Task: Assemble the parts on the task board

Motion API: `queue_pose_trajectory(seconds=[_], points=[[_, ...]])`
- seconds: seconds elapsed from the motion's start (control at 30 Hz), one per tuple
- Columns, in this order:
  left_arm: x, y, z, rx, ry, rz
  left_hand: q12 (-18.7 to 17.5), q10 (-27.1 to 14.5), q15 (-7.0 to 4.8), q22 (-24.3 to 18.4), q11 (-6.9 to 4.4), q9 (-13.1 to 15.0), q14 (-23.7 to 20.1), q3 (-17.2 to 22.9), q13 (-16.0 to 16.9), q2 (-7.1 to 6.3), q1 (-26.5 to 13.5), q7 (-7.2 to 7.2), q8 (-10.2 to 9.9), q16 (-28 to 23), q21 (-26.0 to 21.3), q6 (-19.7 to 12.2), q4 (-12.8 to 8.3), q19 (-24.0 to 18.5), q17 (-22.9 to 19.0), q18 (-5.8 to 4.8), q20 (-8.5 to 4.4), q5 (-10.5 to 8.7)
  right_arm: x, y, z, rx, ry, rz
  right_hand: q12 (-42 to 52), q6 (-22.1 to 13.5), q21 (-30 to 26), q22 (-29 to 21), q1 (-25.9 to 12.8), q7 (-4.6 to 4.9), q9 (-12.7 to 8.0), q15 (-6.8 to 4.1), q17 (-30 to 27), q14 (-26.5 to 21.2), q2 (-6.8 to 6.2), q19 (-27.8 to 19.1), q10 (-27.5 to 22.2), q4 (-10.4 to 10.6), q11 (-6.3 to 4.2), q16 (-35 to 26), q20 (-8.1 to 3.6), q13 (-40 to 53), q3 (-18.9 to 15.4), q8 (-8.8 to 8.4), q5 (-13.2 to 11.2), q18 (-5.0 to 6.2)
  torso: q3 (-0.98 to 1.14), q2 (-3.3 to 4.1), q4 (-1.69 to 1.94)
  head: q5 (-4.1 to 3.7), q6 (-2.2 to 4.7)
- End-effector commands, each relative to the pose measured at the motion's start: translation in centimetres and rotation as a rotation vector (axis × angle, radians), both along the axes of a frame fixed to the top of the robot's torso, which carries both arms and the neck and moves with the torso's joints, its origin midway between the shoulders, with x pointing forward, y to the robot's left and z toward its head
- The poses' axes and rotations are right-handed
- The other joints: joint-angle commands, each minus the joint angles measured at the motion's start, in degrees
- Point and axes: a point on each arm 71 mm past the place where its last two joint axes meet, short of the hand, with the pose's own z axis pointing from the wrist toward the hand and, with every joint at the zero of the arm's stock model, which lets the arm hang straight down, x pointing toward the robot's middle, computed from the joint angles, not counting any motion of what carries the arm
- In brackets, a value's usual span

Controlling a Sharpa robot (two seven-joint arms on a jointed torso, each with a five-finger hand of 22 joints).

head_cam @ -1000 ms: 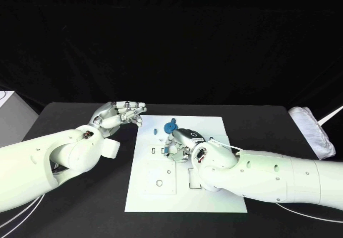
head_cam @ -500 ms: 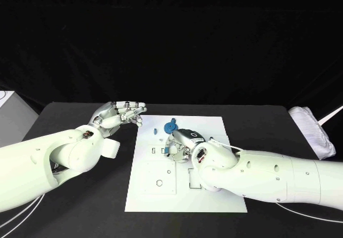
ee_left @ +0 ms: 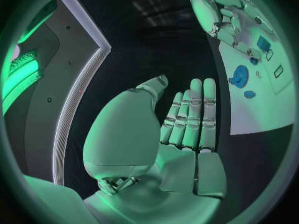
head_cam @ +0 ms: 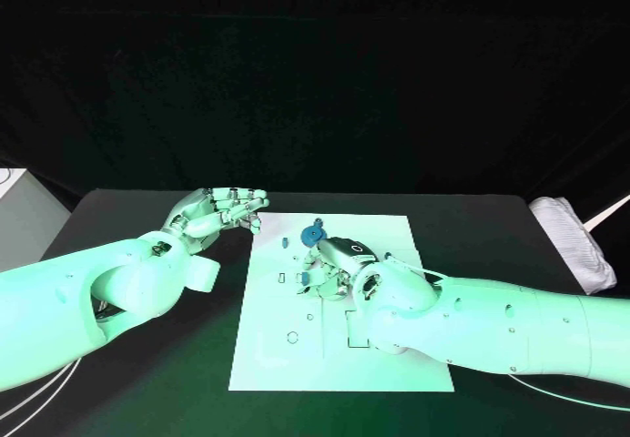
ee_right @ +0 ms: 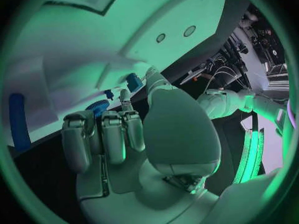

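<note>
A small blue part (head_cam: 305,277) sits on the white board (head_cam: 394,237), near the middle of its far half; the right hand (head_cam: 335,269) is right on top of it, with the fingers curled down around it; from the head view I cannot tell if the fingers pinch the part or only touch it. A round blue part (head_cam: 311,233), like a little wheel, stands on the board just past that hand, on the far side, very close to the fingertips; a tiny blue part (head_cam: 281,242) lies beside it, a bit toward the robot's left.

In the right wrist view the fingers (ee_right: 102,134) are bent in and the wheel (ee_right: 97,106) shows just beyond them, so the wheel lies straight ahead of this hand; I think the next move needs only a short reach forward.

The left hand (head_cam: 217,208) hovers off the board, by its far left corner; its fingers are straight and together, and it holds nothing; in the left wrist view the palm (ee_left: 181,134) is flat and bare, and the wheel (ee_left: 239,76) is well off to one side.

So the right hand is the nearer one for every blue part; the left hand is farther and waits.
</note>
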Motion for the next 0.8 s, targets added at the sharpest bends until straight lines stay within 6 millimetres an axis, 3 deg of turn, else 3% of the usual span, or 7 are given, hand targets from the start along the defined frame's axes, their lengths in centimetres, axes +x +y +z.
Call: queue_pose_trajectory(seconds=[0.03, 0.23, 0.37, 0.43, 0.5, 0.57, 0.8], points=[[0.0, -0.2, 0.1, 0.010, -0.008, -0.022, 0.22, 0.27, -0.09, 0.19, -0.09, -0.04, -0.11, 0.40, 0.11, 0.08, -0.51, 0.36, -0.12, 0.64, 0.51, -0.26, 0.04, -0.34, -0.06, 0.85, -0.05, -0.33, -0.2, -0.1, 0.4, 0.029, -0.036, 0.012, -0.33, -0.44, 0.25, 15.09, 0.57, 0.04, -0.11, 0.50, 15.09, 6.08, 0.35, 5.99, 2.34, 0.15, 0.43, 0.21, 0.53, 11.20, -2.51, -0.37, -0.16, -0.39, 0.01, -0.01, 0.06, -0.04, 0.07], [0.2, -0.3, -0.2, 0.067, -0.004, -0.018, 2.85, 3.86, -0.91, 0.75, -0.93, 0.04, 2.19, 0.57, 0.98, -0.41, -1.51, -0.10, 0.08, 4.58, 2.21, -0.16, 0.28, 0.39, 1.47, 0.91, -0.59, -0.37, -0.8, -1.2, 1.0, 0.059, -0.052, 0.017, -0.45, -0.55, 0.14, 14.99, 0.88, 0.09, -0.16, 0.55, 15.09, 6.08, 0.57, 5.93, 2.23, 0.12, 0.48, 0.21, 0.58, 11.08, -3.20, -0.42, -0.09, -0.36, 0.08, -0.17, -0.09, 0.08, 0.10], [0.4, -0.4, -0.8, 0.152, 0.037, -0.014, 10.07, 8.63, -2.44, 2.72, -2.60, 1.23, 6.95, -0.33, 4.66, -1.11, -3.16, -1.14, 3.22, 14.22, 6.81, 1.65, 0.99, 4.11, 6.43, 0.92, -2.11, -0.50, -0.8, -2.6, 2.0, 0.119, -0.059, 0.048, -0.22, -0.51, -0.62, 14.40, 3.25, 0.19, -0.30, 0.69, 15.09, 6.08, 2.41, 5.51, 2.42, -0.09, 0.61, 0.21, 0.74, 11.28, -2.44, -0.41, 0.89, -0.15, 0.17, -0.39, -0.26, 0.30, 0.40], [0.5, -0.5, -1.3, 0.216, 0.071, -0.024, 18.58, 7.70, -3.29, 10.48, -3.80, 2.83, 13.20, -1.84, 10.33, -1.03, -4.14, -1.88, 6.97, 24.21, 12.91, 1.91, 1.61, 10.18, 17.63, -0.33, -3.00, -0.22, -0.6, -3.6, 2.9, 0.167, -0.050, 0.066, -0.15, 0.14, -1.69, 13.57, 4.60, 0.07, -0.25, 0.62, 15.09, 6.08, 3.39, 4.93, 2.47, -0.24, 0.50, 0.21, 0.74, 11.34, -1.63, -0.01, 2.61, 0.15, 0.29, -0.63, -0.37, 0.37, 0.33], [0.5, -0.8, -1.9, 0.310, 0.107, -0.060, 32.07, 9.39, -5.52, 22.82, -6.63, 6.61, 25.06, -3.37, 19.17, -0.26, -5.18, -4.29, 13.63, 36.14, 20.29, 5.08, 2.06, 20.10, 36.32, -2.48, -4.83, 0.09, -0.2, -4.8, 3.8, 0.217, -0.035, 0.064, -0.44, 0.16, -2.74, 12.77, 5.71, 0.06, -0.32, 0.57, 14.94, 6.04, 3.93, 4.36, 2.19, -0.39, 0.46, 0.15, 0.69, 11.08, -0.98, 0.10, 4.11, 0.44, 0.39, -0.93, -0.50, 0.49, 0.35], [0.5, -1.3, -2.6, 0.441, 0.139, -0.115, 44.58, 4.84, -6.25, 27.92, -7.14, 11.12, 28.18, -4.15, 28.10, 0.60, -6.83, -5.42, 19.82, 39.28, 23.16, 2.48, 4.58, 23.64, 42.56, -3.43, -5.54, 0.08, 0.3, -6.4, 4.9, 0.272, -0.009, 0.040, -0.49, 0.14, -3.18, 12.45, 6.09, 0.07, -0.38, 0.56, 14.85, 6.02, 4.01, 4.13, 2.14, -0.33, 0.46, 0.12, 0.66, 11.05, -0.73, 0.18, 5.56, 0.55, 0.53, -1.30, -0.58, 0.81, 0.25], [0.8, -2.7, -3.3, 0.745, 0.195, -0.222, 57.34, 7.83, -7.24, 33.87, -7.75, 16.35, 30.61, -5.23, 40.73, 0.43, -8.63, -6.36, 26.27, 40.79, 25.99, 0.75, 7.22, 27.94, 46.53, -4.59, -6.54, -0.11, 1.9, -10.1, 7.1, 0.349, 0.025, -0.050, -0.54, 0.10, -3.35, 12.35, 6.35, 0.09, -0.49, 0.55, 14.87, 6.02, 4.03, 4.07, 2.08, -0.27, 0.47, 0.12, 0.64, 11.00, -0.39, 0.28, 7.68, 0.59, 1.05, -2.44, -0.52, 1.35, -0.71]])
